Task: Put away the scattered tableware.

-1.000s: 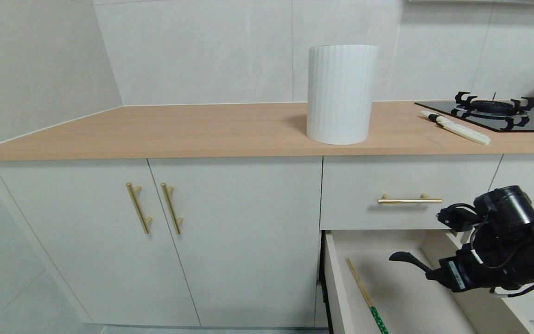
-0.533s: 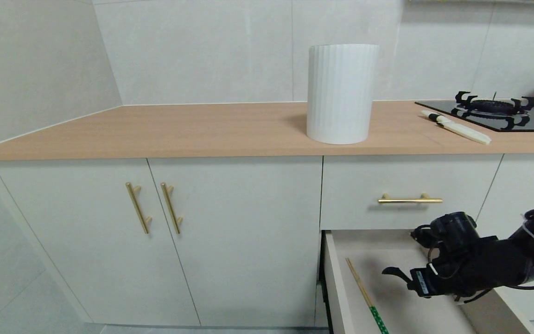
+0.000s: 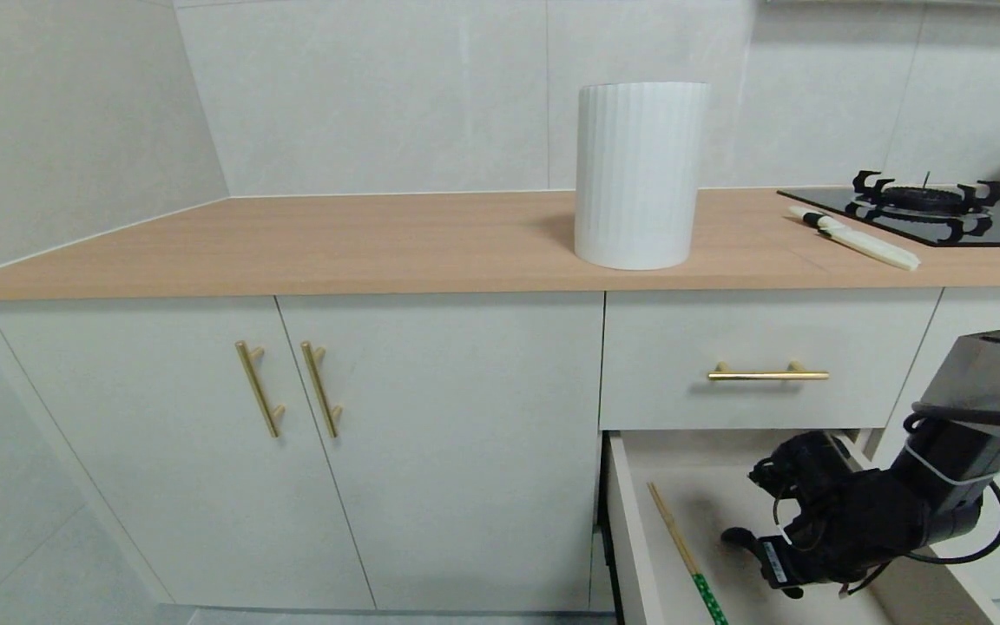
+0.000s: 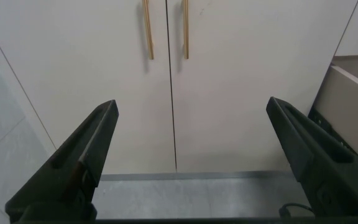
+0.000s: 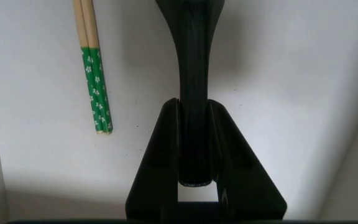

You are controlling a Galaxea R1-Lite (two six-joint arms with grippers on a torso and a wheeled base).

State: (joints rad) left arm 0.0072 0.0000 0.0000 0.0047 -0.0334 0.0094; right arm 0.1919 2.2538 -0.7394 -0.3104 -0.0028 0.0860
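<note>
The lower drawer (image 3: 627, 521) under the wooden counter stands pulled out. A pair of wooden chopsticks (image 3: 684, 549) with green patterned ends (image 5: 96, 81) lies on its floor near the left wall. My right gripper (image 3: 771, 560) hangs low inside the drawer, shut on a black utensil (image 3: 738, 536) whose handle (image 5: 191, 68) sticks out between the fingers, just right of the chopsticks. A pale knife (image 3: 856, 239) lies on the counter by the stove. My left gripper (image 4: 191, 107) is open with nothing in it, facing the cabinet doors.
A tall white ribbed container (image 3: 636, 174) stands on the counter (image 3: 335, 243). A black gas stove (image 3: 925, 207) is at the right. Above the open drawer sits a shut drawer with a gold handle (image 3: 767, 375). Two cabinet doors with gold handles (image 3: 292, 399) are on the left.
My right gripper has come down and to the left with the black utensil, from above the drawer's right wall to low inside the drawer.
</note>
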